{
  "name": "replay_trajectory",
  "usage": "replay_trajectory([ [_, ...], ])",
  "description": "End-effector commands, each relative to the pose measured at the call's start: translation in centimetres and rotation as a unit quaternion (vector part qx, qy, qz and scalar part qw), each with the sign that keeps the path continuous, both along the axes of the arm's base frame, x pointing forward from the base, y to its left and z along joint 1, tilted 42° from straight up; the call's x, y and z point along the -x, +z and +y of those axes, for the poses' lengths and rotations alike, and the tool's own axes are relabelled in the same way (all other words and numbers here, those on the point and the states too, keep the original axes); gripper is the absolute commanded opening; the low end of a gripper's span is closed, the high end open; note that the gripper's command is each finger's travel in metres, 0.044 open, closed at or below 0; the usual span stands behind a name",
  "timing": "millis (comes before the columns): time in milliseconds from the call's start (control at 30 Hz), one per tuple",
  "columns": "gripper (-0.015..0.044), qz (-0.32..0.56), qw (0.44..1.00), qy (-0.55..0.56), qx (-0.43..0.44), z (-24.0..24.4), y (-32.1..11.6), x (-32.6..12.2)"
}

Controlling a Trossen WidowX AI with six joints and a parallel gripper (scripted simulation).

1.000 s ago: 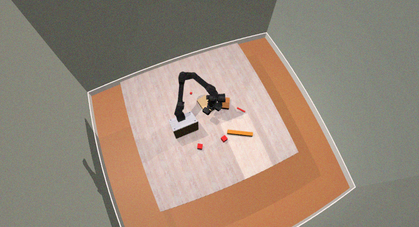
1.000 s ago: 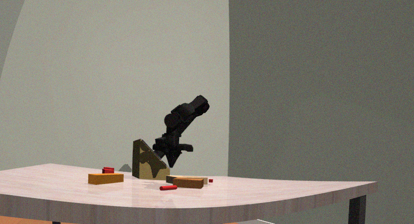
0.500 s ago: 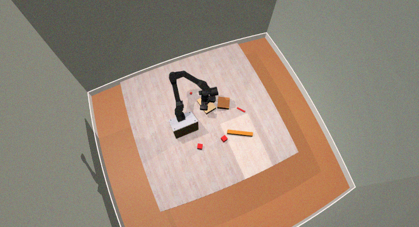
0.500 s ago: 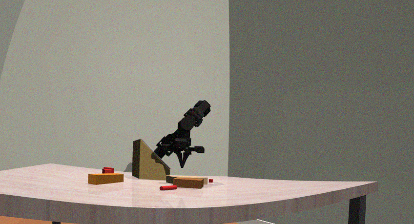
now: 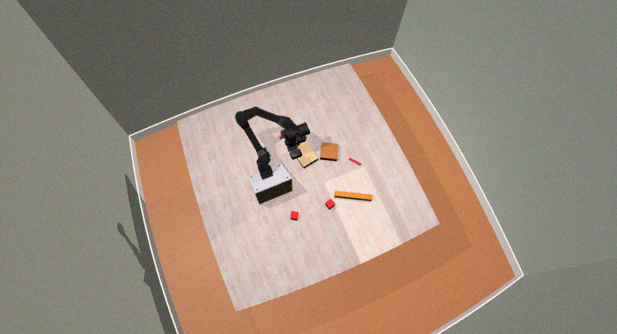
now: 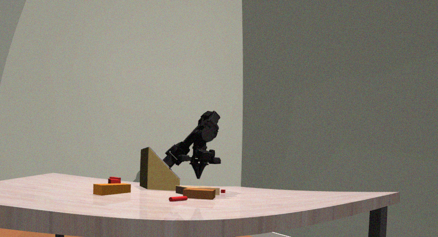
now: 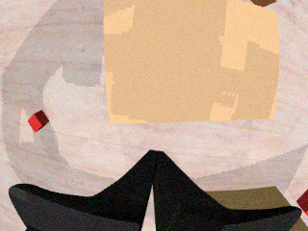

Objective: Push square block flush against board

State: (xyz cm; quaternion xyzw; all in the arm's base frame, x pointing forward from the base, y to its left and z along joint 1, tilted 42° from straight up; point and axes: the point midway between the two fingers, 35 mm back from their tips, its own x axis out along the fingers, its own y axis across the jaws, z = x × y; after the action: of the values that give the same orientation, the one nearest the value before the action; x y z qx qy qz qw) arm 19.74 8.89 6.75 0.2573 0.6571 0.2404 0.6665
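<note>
The square block (image 5: pixel 329 150) (image 6: pixel 199 193) is brown-orange and lies flat; only a corner of it (image 7: pixel 263 2) shows at the top of the wrist view. The board (image 5: pixel 306 155) (image 6: pixel 216 190) (image 7: pixel 168 63) is tan and lies flat beside it. A narrow gap separates them in the top view, and their sides are turned at an angle to each other. My gripper (image 5: pixel 293 147) (image 6: pixel 198 177) (image 7: pixel 154 157) is shut and empty. It hangs above the table, touching neither part, just off one side of the board in the wrist view. The fingertips are hidden from above in the top view.
A red stick (image 5: pixel 354 161) (image 6: pixel 178 198) lies beyond the block. A small red piece (image 5: pixel 281 136) (image 6: pixel 223 191) (image 7: pixel 38 120) lies behind the gripper. An orange bar (image 5: pixel 353 196) (image 6: pixel 111 189) and two red cubes (image 5: pixel 330 203) (image 5: pixel 294 215) lie farther off. The arm stands on a wedge-shaped mount (image 5: pixel 273 188) (image 6: pixel 159 176).
</note>
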Motion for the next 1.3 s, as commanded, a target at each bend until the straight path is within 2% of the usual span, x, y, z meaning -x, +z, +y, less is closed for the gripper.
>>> replay_trajectory([
  [0, 0.0, -0.04, 0.998, 0.053, -0.004, 0.9, 0.3, 1.6],
  [267, 0.0, -0.056, 0.996, 0.072, -0.004, 1.2, 0.2, 2.0],
  [500, 0.0, -0.056, 0.996, 0.072, -0.005, 4.9, -3.7, 2.0],
  [1267, 0.0, -0.057, 0.996, 0.072, -0.005, 5.1, -3.2, 0.1],
])
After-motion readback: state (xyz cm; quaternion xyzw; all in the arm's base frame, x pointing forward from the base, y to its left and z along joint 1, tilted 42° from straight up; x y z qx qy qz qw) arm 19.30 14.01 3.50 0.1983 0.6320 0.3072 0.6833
